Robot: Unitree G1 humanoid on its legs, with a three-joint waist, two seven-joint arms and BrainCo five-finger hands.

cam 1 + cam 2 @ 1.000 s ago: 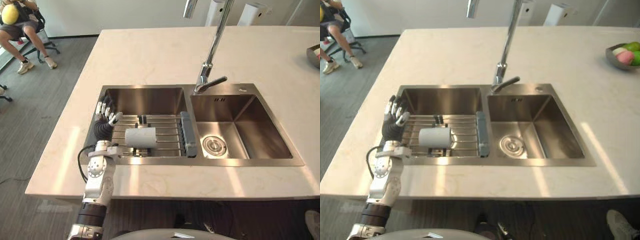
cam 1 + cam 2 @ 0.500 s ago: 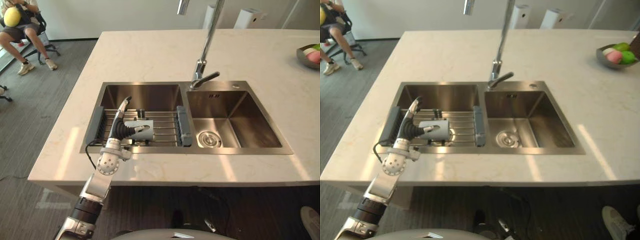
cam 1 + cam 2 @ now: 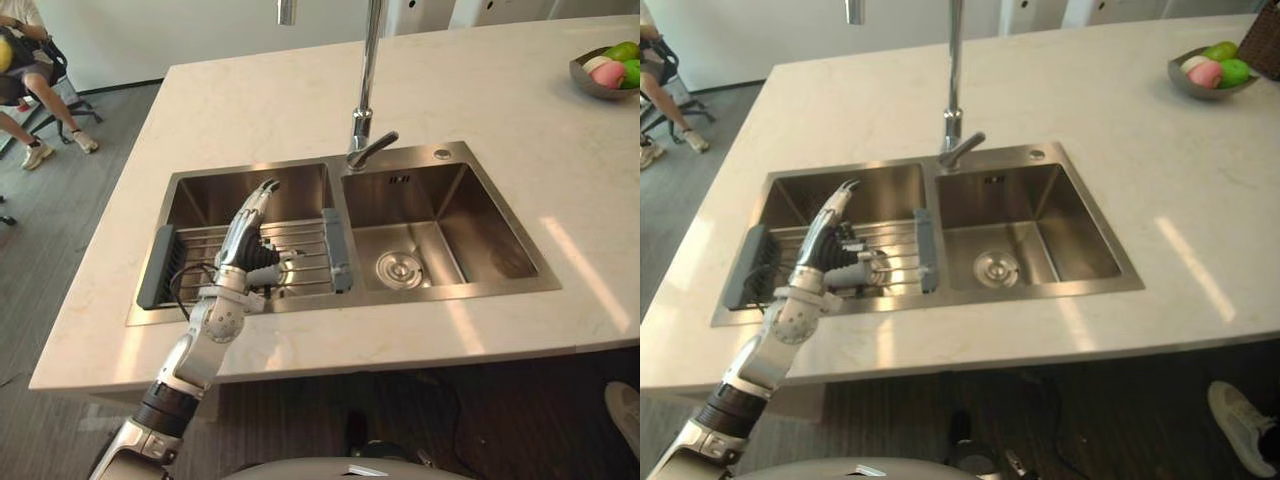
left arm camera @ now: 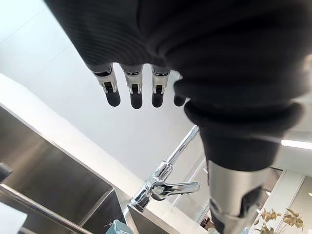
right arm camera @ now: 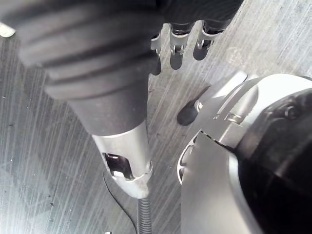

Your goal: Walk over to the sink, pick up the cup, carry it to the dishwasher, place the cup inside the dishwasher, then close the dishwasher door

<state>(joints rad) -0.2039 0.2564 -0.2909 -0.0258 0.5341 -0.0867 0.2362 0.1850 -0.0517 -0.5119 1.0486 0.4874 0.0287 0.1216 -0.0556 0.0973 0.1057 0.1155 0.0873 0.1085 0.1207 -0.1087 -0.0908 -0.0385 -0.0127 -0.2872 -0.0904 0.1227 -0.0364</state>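
Observation:
The white cup (image 3: 286, 259) lies on its side on the wire rack (image 3: 300, 240) across the left basin of the steel sink (image 3: 300, 303). My left hand (image 3: 243, 246) is right over it and hides most of it. The fingers (image 3: 262, 196) stand straight toward the basin's far wall and the thumb sticks out sideways over the cup; I cannot tell if it touches. In the left wrist view the hand (image 4: 161, 39) is open, fingers (image 4: 132, 92) straight, with a white corner of the cup (image 4: 7, 220) below. My right hand (image 5: 97, 44) hangs open over the floor.
The tall faucet (image 3: 366, 90) rises behind the divider between the basins. The right basin (image 3: 440, 230) holds only a drain. Grey end pieces (image 3: 336, 250) bound the rack. A fruit bowl (image 3: 604, 72) stands far right on the countertop (image 3: 250, 100). A person (image 3: 25, 75) sits far left.
The camera has moved, shifting the whole scene left and tilting it. My left hand went from beside the cup's left end to over the cup, fingers straightened toward the back.

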